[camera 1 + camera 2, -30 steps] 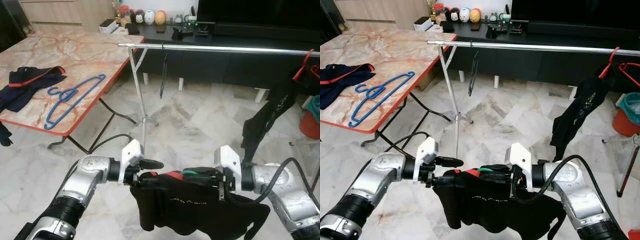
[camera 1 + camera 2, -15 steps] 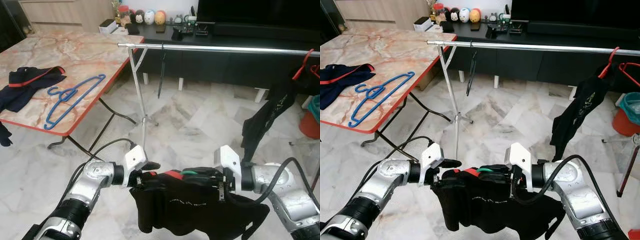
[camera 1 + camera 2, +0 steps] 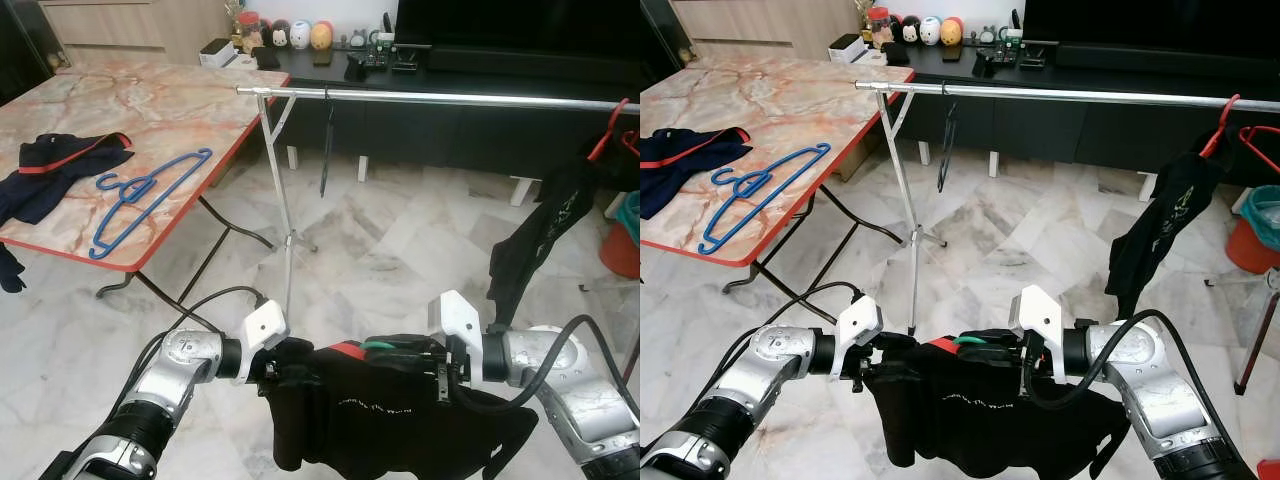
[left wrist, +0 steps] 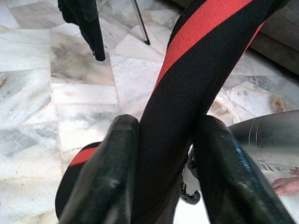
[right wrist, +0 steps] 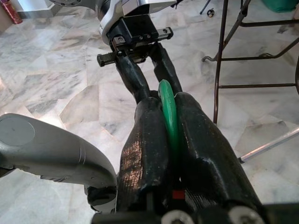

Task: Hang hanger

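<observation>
A black garment [image 3: 390, 420] with a red stripe hangs on a green hanger [image 5: 167, 105], low in front of me. My right gripper [image 3: 388, 348] is shut on the green hanger's neck, seen pinched between its fingers [image 5: 149, 140] in the right wrist view. My left gripper [image 3: 288, 357] is shut on the garment's red-striped shoulder [image 4: 187, 88], with fabric squeezed between both fingers [image 4: 112, 177]. The silver clothes rail [image 3: 450, 97] runs across the room well above and beyond both grippers.
A dark hanger [image 3: 326, 140] dangles from the rail's left part. At the rail's right end a black garment [image 3: 545, 225] hangs on a red hanger. A marble table [image 3: 150, 100] on the left holds a blue hanger [image 3: 140, 190] and navy clothing [image 3: 50, 170]. An orange bucket [image 3: 620, 248] stands far right.
My left gripper, earlier open with one finger showing above the cloth, has moved a little right and down and shut on the garment's shoulder. The right gripper has kept still.
</observation>
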Controlling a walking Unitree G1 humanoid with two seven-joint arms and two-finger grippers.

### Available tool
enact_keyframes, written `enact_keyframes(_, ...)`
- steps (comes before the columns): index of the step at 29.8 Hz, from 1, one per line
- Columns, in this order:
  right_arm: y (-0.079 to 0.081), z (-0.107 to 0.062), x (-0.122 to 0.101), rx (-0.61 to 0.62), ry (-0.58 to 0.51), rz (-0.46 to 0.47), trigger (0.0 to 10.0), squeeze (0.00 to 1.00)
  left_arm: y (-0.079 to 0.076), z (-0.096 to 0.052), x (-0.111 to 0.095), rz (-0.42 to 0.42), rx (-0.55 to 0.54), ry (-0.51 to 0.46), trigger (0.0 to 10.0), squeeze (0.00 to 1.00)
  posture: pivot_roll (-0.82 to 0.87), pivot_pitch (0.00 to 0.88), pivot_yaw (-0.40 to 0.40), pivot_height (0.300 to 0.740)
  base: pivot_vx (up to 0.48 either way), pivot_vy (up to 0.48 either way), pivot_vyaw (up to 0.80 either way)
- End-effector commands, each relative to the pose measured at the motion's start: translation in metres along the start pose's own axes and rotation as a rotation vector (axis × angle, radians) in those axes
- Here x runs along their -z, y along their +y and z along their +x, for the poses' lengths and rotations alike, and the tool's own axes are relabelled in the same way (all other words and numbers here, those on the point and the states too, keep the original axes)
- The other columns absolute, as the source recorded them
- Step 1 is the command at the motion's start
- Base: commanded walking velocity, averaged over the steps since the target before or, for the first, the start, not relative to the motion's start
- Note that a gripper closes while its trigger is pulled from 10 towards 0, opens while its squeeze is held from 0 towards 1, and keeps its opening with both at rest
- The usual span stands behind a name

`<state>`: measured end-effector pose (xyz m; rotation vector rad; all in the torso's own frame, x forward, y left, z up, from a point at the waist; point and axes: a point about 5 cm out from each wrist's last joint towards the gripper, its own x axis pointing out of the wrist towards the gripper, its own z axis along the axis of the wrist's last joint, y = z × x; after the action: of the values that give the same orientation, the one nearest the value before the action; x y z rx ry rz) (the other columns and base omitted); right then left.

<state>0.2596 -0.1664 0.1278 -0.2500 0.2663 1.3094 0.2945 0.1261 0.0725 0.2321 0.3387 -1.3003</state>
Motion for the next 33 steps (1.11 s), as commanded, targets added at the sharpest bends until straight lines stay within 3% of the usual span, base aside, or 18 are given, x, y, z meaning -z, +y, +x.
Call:
enact_keyframes(1,0.0,0.002,-0.011,-0.018,-0.022,-0.049,0.0,0.0,0.004,-0.004,-0.001,0.011,-0.024,0.006,0.0,0.0,0.02,0.042,0.071,0.74,0.0,0.0,0.0)
enact_keyframes(10,-0.001,0.001,-0.01,-0.017,-0.011,-0.048,0.0,0.0,0.015,-0.009,-0.004,0.056,-0.135,-0.006,0.0,0.0,0.03,0.049,0.069,0.74,0.0,0.0,0.0)
enact_keyframes(11,-0.001,0.001,-0.009,-0.016,-0.006,-0.049,0.0,0.0,0.019,-0.01,-0.004,0.077,-0.186,0.006,0.0,0.0,0.03,0.05,0.069,0.74,0.0,0.0,0.0)
enact_keyframes(18,-0.003,-0.001,-0.007,0.015,0.015,-0.057,0.0,0.0,0.035,-0.016,0.007,0.206,-0.407,0.197,0.0,0.0,0.03,0.051,0.07,0.74,0.0,0.0,0.0)
enact_keyframes(20,-0.005,-0.001,-0.004,0.044,0.032,-0.06,0.0,0.0,0.041,-0.02,0.012,0.202,-0.496,0.245,0.0,0.0,0.03,0.049,0.069,0.74,0.0,0.0,0.0)
enact_keyframes(23,-0.006,-0.001,-0.004,0.061,0.033,-0.061,0.0,0.0,0.044,-0.022,0.016,0.203,-0.545,0.273,0.0,0.0,0.03,0.051,0.071,0.74,0.0,0.0,0.0)
enact_keyframes(25,-0.008,-0.002,-0.004,0.104,0.014,-0.056,0.0,0.0,0.049,-0.028,0.025,0.196,-0.647,0.348,0.0,0.0,0.03,0.05,0.071,0.74,0.0,0.0,0.0)
enact_keyframes(28,-0.01,-0.002,-0.005,0.138,-0.006,-0.05,0.0,0.0,0.05,-0.031,0.032,0.164,-0.693,0.396,0.0,0.0,0.03,0.051,0.072,0.74,0.0,0.0,0.0)
enact_keyframes(33,-0.006,-0.003,-0.009,0.122,-0.056,-0.029,0.0,0.0,0.054,-0.04,0.041,0.191,-0.802,0.498,0.0,0.0,0.03,0.052,0.072,0.74,0.0,0.0,0.0)
